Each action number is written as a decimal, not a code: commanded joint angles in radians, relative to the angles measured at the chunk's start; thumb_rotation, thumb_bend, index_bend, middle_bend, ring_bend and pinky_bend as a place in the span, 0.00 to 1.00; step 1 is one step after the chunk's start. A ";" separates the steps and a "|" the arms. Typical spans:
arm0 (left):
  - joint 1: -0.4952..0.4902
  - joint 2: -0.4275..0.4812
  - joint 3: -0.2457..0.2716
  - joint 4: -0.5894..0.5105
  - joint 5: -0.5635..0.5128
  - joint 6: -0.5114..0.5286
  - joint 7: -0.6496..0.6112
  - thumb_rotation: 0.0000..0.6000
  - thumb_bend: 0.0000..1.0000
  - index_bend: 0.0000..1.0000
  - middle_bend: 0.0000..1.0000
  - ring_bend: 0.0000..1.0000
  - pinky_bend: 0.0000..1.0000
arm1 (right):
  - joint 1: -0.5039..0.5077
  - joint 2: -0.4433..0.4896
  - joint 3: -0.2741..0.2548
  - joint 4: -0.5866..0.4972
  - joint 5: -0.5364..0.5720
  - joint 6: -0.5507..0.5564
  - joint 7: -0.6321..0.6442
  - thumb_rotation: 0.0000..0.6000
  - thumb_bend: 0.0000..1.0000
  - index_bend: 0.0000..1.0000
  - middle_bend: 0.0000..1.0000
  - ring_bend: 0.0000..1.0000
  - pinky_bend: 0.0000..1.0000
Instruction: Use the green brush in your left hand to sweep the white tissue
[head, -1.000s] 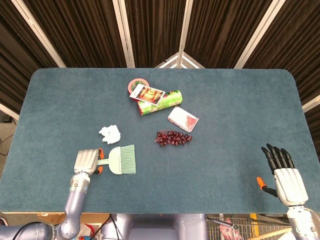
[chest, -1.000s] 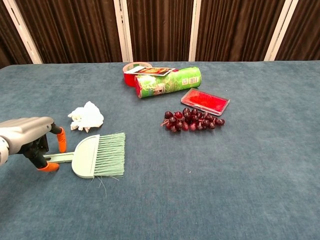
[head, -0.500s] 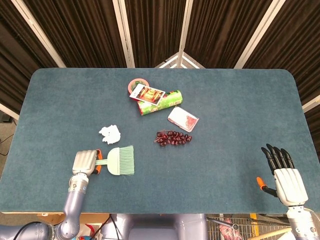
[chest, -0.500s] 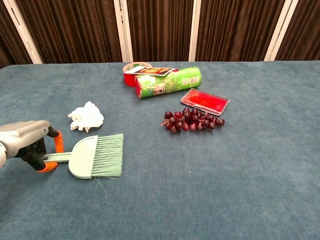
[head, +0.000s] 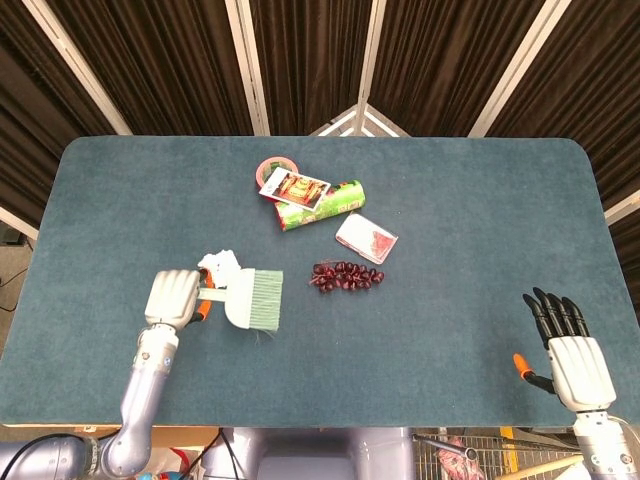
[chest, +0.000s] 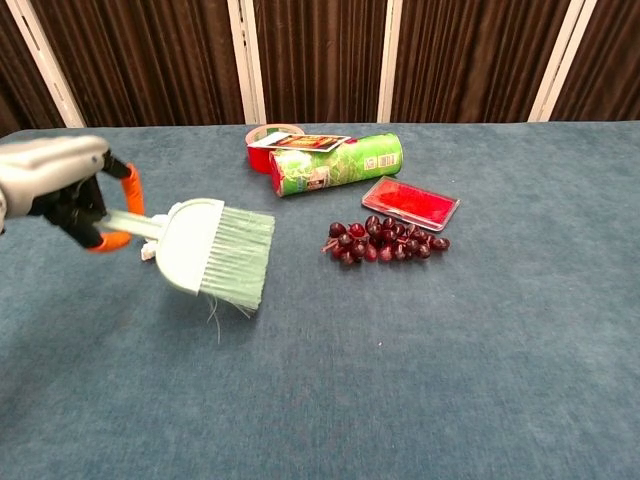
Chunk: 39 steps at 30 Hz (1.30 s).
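The white tissue (head: 220, 264) lies on the table (head: 450, 200), mostly hidden behind the green brush (chest: 218, 248). The left hand (head: 173, 297) grips the brush handle, bristles tilted downward. The right hand (head: 567, 345) rests spread, holding nothing, near the table edge.

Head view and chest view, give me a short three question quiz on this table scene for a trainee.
1. True or false: the left hand holds the green brush.
2. Which lies nearest the grapes? A) red tape roll B) flat red packet C) white tissue
3. Fill in: the right hand holds ____.

Key:
1. True.
2. B; the packet lies just behind the grapes in the chest view.
3. Nothing; it is open near the table's front right edge.
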 joint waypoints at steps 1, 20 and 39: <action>-0.081 -0.016 -0.050 0.039 -0.069 -0.029 0.078 1.00 0.70 0.75 1.00 1.00 1.00 | 0.002 0.000 0.003 0.000 0.009 -0.006 0.006 1.00 0.32 0.00 0.00 0.00 0.00; -0.200 -0.048 -0.026 0.355 -0.249 -0.159 0.102 1.00 0.76 0.77 1.00 1.00 1.00 | 0.007 0.004 0.009 -0.004 0.039 -0.030 0.024 1.00 0.32 0.00 0.00 0.00 0.00; 0.030 0.380 0.059 0.300 -0.138 -0.127 -0.177 1.00 0.76 0.77 1.00 1.00 1.00 | -0.003 0.004 -0.004 -0.022 0.003 -0.005 -0.013 1.00 0.32 0.00 0.00 0.00 0.00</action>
